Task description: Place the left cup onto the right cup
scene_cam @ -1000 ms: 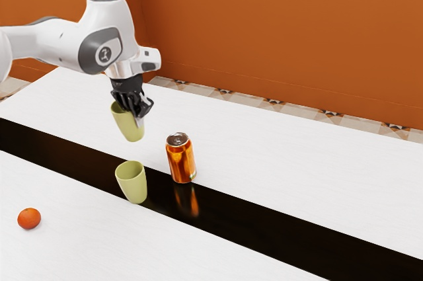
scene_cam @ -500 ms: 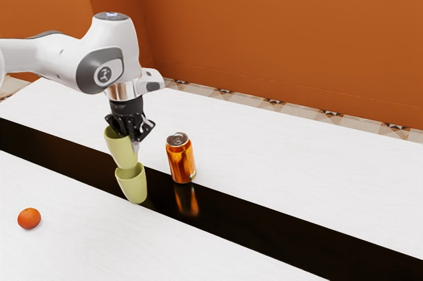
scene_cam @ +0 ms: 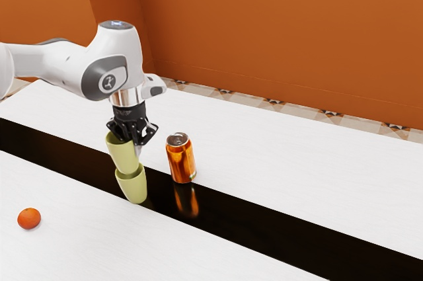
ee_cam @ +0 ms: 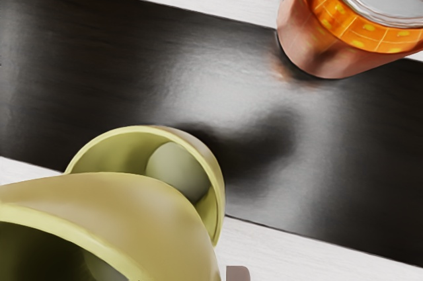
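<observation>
Green top cup (scene_cam: pixel 119 153) is sinking deeper into the lower cup (scene_cam: pixel 134 187), nine o'clock of the can (scene_cam: pixel 181 159); pincer (scene_cam: pixel 134 140) is still clamping its rim.

The white arm (scene_cam: pixel 59 66) is bent down at the wrist; the black two-finger gripper (scene_cam: pixel 132 139) is pointed downward, fingers clamped on an olive-green cup (scene_cam: pixel 120 152).

I see the olive-green upper cup (scene_cam: pixel 119 151) tilted in my gripper (scene_cam: pixel 133 139), its base dipping into the mouth of the matching lower cup (scene_cam: pixel 134 188), which stands upright on the dark stripe of the counter (scene_cam: pixel 297 162).
</observation>
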Tool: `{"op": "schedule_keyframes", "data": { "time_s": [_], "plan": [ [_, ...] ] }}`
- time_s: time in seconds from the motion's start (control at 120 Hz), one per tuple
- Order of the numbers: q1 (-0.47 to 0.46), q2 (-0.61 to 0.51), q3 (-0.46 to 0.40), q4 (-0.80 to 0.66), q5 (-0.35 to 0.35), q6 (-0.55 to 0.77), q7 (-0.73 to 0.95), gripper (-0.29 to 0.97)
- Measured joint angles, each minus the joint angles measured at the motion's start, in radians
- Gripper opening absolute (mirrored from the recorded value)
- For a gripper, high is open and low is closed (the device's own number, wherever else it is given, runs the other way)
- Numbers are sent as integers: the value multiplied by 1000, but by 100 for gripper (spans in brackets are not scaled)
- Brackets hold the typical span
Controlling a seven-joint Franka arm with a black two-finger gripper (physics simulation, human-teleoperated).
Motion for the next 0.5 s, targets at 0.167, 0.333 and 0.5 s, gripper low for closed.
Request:
{"op": "schedule_keyframes", "data": {
  "time_s": [0.167, 0.333, 0.5],
  "plan": [
    [17, 25, 2, 0, 0, 13, -25, -11],
    [28, 50, 1, 1, 0, 32, -44, -10],
    [18, 65, -1, 4, 0, 48, -60, -10]
  ]
}}
